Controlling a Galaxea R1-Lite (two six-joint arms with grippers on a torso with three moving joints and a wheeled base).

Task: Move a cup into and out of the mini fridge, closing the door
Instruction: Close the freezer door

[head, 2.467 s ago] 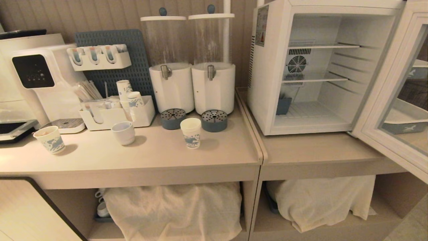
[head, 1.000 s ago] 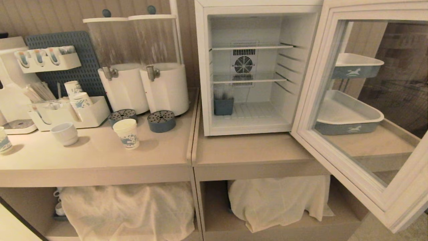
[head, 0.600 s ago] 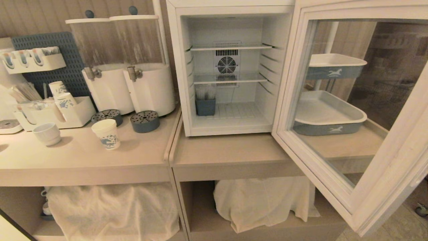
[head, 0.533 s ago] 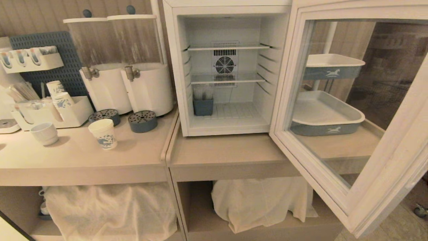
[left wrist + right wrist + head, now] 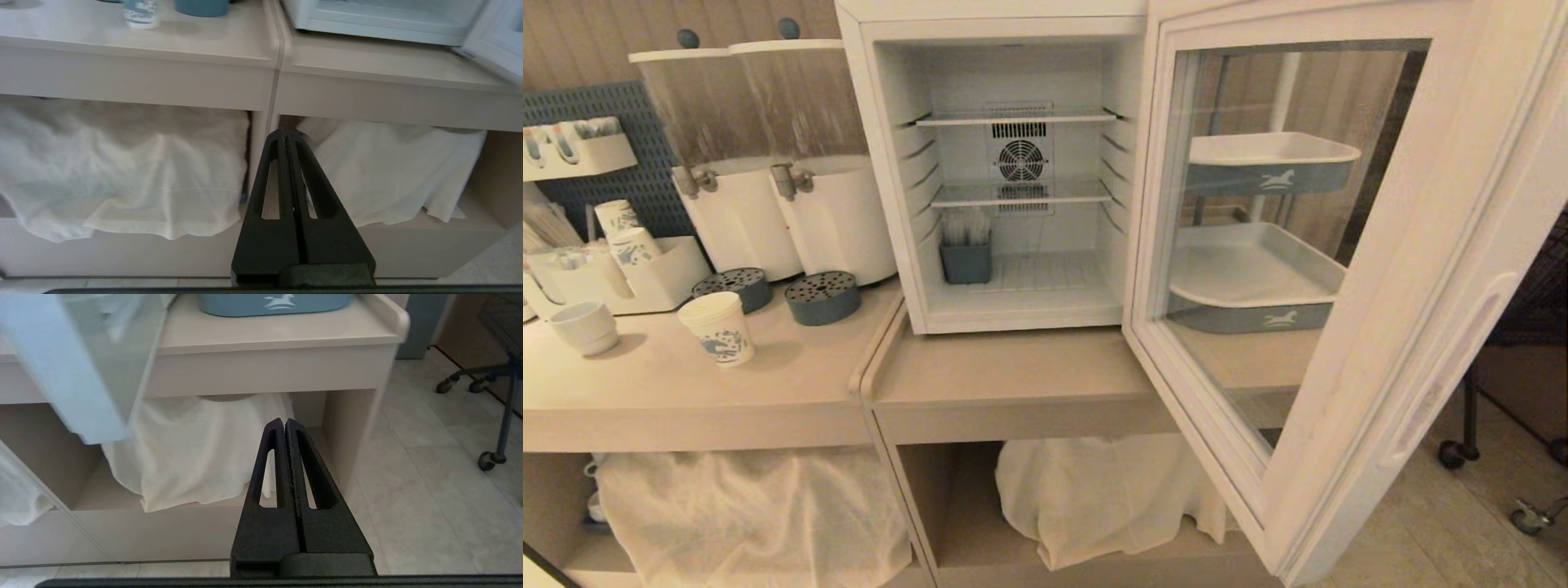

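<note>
A: Where is the cup (image 5: 717, 328) right now?

B: It stands upright on the desk (image 5: 768, 384), at about nine o'clock from the mini fridge (image 5: 1005, 171) in the head view, well apart from it. Nothing touches it. Just behind it, toward twelve o'clock, sit two round grey drip trays (image 5: 822, 296), and behind those two white drink dispensers (image 5: 829, 220).

A: And the fridge itself?

B: It rests on the neighbouring desk section, and its door (image 5: 1388, 269) is swung wide open toward three o'clock. Inside you can see wire shelves, the rear fan (image 5: 1020, 160) and a small blue-grey holder (image 5: 965, 261) on the floor of the cabinet at about seven o'clock from the fan. Through the glass pane two white-and-blue trays (image 5: 1250, 282) show, one above the other.

A: What are the claws doing?

B: Neither arm appears in the head view. The left claw (image 5: 287, 136) has its fingers pressed together with nothing between them; it hangs low, in front of the open shelf under the desk, facing the post between two white cloth bundles (image 5: 122, 163). The right claw (image 5: 284, 424) is likewise fully closed and empty, pointing at another white cloth (image 5: 196, 449) below the desk, with the lower edge of the door off at ten o'clock and a tiled floor (image 5: 429, 477) to the side.

A: Any other cups nearby?

B: A plain white rounded cup (image 5: 583, 327) stands at nine o'clock from the patterned one.
</note>
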